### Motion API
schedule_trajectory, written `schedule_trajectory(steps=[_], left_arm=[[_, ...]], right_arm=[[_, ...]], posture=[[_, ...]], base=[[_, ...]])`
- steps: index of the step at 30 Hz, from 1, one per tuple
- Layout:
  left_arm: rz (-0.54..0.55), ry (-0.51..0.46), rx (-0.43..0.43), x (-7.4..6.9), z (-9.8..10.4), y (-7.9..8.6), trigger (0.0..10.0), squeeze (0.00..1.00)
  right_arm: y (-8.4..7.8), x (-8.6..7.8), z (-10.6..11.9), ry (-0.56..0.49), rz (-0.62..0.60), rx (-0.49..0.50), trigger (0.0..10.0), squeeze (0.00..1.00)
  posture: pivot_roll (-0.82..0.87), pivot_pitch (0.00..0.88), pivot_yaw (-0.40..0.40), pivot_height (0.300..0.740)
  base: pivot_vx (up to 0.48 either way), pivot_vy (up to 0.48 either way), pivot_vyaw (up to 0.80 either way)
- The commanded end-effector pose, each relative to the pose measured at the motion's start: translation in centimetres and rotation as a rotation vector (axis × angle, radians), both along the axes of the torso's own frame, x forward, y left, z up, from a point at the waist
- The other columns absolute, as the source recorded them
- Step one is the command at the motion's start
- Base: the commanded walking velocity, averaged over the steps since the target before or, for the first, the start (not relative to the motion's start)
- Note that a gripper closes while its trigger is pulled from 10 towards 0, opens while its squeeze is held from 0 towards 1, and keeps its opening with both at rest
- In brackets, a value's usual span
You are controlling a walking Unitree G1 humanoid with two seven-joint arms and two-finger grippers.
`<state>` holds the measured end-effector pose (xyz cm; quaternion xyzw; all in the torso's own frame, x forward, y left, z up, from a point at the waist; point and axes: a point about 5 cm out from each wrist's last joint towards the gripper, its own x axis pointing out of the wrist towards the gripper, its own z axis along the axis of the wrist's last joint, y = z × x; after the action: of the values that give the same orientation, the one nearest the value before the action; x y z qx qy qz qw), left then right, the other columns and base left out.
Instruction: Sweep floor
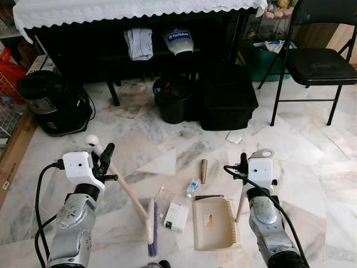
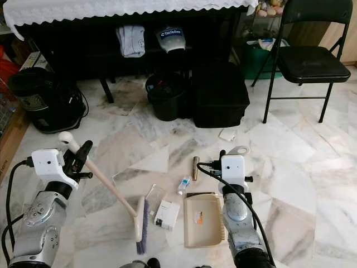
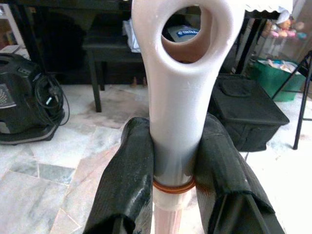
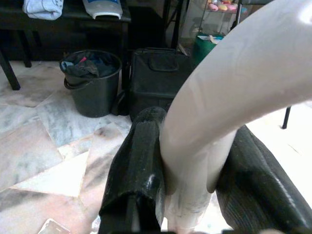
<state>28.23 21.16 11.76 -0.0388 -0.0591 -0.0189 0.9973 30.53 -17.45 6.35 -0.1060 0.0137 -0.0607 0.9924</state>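
Currently: left gripper (image 3: 173, 183) clamped on broom (image 1: 129, 196) handle — bristles on marble floor (image 1: 312, 162) beside small box (image 1: 176, 217). Right gripper (image 4: 187, 165) clamped on dustpan (image 1: 213, 223) handle — pan flat on floor.

I read the floor (image 1: 312, 167) as polished marble, veined, slightly glossy. Broom handle (image 3: 187, 97) smooth glossy white plastic, fingers (image 3: 129, 185) on it matt black, rubbery. Dustpan (image 1: 212, 223) matt beige plastic. Arms (image 1: 72, 229) brushed silver metal. Bucket (image 1: 173, 100) black plastic, semi-matt. Tablecloth (image 1: 134, 8) white lace-edged cloth.
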Motion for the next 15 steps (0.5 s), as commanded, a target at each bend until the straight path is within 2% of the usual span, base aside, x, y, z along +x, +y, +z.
schedule_trajectory(steps=[1,5,10,15], left_arm=[[0.012,0.043,-0.011,-0.42,-0.85,0.77,10.0,0.00],[-0.085,0.086,0.005,-0.56,-1.10,0.95,10.0,0.00],[-0.128,0.101,0.018,-0.73,-1.04,1.27,10.0,0.00],[-0.241,0.155,-0.004,-1.02,-1.34,0.67,10.0,0.00]], right_arm=[[0.01,0.05,0.03,-0.004,0.010,-0.015,10.0,0.00],[-0.01,0.13,0.08,-0.004,0.009,-0.016,10.0,0.00],[-0.04,0.13,0.07,-0.003,0.009,-0.016,10.0,0.00],[-0.06,0.13,-0.03,0.005,0.009,-0.019,10.0,0.00]], posture=[[0.08,0.154,0.033,0.740],[0.08,0.156,0.031,0.740],[0.08,0.158,0.029,0.740],[0.08,0.160,0.028,0.740]], base=[[0.000,0.000,0.00],[0.000,0.000,0.00],[0.000,0.000,0.00],[0.000,0.000,0.00]])
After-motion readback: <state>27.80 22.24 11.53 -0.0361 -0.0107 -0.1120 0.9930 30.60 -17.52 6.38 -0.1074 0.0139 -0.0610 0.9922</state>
